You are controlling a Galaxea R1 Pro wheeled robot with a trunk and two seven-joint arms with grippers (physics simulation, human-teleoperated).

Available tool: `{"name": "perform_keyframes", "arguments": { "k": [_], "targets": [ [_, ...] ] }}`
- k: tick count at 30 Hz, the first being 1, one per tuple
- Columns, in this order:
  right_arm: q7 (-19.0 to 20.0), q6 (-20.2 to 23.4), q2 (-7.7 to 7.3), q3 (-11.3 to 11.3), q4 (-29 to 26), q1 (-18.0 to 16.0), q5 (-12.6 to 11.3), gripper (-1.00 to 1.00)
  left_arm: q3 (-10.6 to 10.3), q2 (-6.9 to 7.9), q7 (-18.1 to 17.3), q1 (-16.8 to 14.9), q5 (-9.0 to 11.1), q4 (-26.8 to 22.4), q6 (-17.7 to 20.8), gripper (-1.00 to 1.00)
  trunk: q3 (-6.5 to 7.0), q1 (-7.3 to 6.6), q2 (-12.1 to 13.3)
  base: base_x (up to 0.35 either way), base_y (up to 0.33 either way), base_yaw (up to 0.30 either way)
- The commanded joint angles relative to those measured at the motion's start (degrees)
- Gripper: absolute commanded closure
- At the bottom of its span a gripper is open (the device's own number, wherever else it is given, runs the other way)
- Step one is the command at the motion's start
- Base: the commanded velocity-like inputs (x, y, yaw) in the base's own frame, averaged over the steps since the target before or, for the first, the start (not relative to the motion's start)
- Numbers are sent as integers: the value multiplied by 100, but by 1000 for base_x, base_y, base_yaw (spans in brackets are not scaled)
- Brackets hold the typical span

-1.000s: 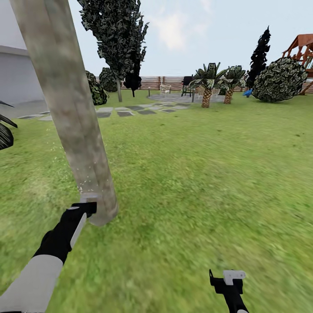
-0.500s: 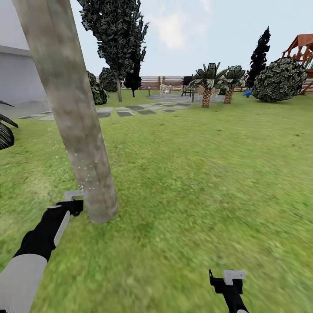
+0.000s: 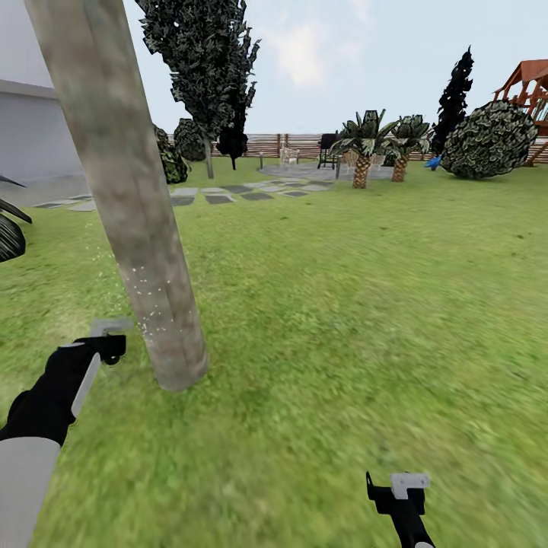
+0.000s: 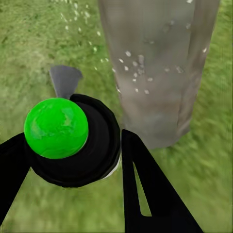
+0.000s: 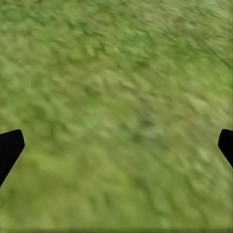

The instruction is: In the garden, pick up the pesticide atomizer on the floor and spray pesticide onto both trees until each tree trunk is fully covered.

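Note:
A thick pale grey-brown tree trunk (image 3: 125, 190) rises from the lawn at the left, with white spray specks on its lower part (image 3: 152, 304). My left gripper (image 3: 106, 346) sits just left of the trunk's base, apart from it. In the left wrist view it (image 4: 73, 145) is shut on the pesticide atomizer (image 4: 56, 127), a black body with a bright green cap and a grey nozzle (image 4: 64, 80) pointing past the speckled trunk (image 4: 155, 73). Another tall tree with a dark-green crown (image 3: 202, 53) stands farther back. My right gripper (image 3: 397, 489) hangs low over the grass, open and holding nothing.
Grey paving stones (image 3: 228, 194) cross the lawn behind the trunk. Two palms (image 3: 362, 144), a round bush (image 3: 491, 141), a wooden play frame (image 3: 529, 84) and the slat fence (image 3: 266, 143) stand far back. A grey wall (image 3: 30, 129) is at left. Open grass (image 3: 365, 304) lies to the right.
My left arm has drawn away from the trunk's base, moving left and slightly up with the atomizer. White specks now show higher on the trunk. The right arm has stayed still.

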Motion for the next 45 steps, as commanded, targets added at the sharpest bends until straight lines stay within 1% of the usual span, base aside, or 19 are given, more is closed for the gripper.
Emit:
{"name": "perform_keyframes", "arguments": {
  "k": [1, 3, 7, 9, 11, 13, 19, 27, 28, 33, 34, 45],
  "targets": [
    [0, 0, 0, -1, 0, 0, 0, -100, -2, 12, 0, -53, 10, -1, 5, 100, 0, 0, 0, 0, 0, 0],
    [0, 0, 0, -2, 0, 0, 0, -100, -10, 14, -2, -131, 17, -3, 81, 100, 0, 0, 0, 0, 0, 0],
    [0, 0, 0, 3, 0, 0, 3, -100, -31, -27, -10, -80, 27, 88, 81, 100, 0, 0, 0, 0, 0, 0],
    [0, 0, 6, 5, 0, 0, 7, -100, -47, -183, -13, -63, 22, 334, 20, 100, 0, 0, 0, 0, 0, 0],
    [0, 0, 8, 5, 0, 0, 8, -100, -55, -265, -13, -62, 7, 404, 11, 100, 0, 0, 0, 0, 0, 0],
    [0, 0, 9, 5, 0, 0, 9, -100, -59, -299, -10, -72, 0, 380, 15, 100, 0, 0, 0, 0, 0, 0],
    [0, 0, 4, 5, 0, 0, 2, -100, -18, -277, 66, -77, -44, 378, 12, 100, 0, 0, 0, 0, -76, 8],
    [0, 0, 16, 5, 0, 0, 1, -100, -75, -301, 92, -77, -59, 396, 23, 100, 0, 0, 0, 0, -263, 246],
    [0, 0, 16, 5, 0, 0, 0, -100, -65, -302, 122, -77, -60, 407, 36, 100, 0, 0, 0, 55, -269, 131],
    [-2, 0, 12, 5, 0, 0, 0, -100, -50, -310, 579, -76, -36, 430, 58, 100, 0, 0, 0, 76, -269, 29],
    [-1, 0, 10, 5, 0, 0, 0, -100, -46, -313, 610, -76, -22, 430, 65, 100, 0, 0, 0, 12, -269, 2],
    [0, 0, 10, 4, 0, 0, -8, -100, -35, -312, 602, -75, 26, 440, 72, 100, 0, 0, 0, 1, -271, 0]
  ]
}}
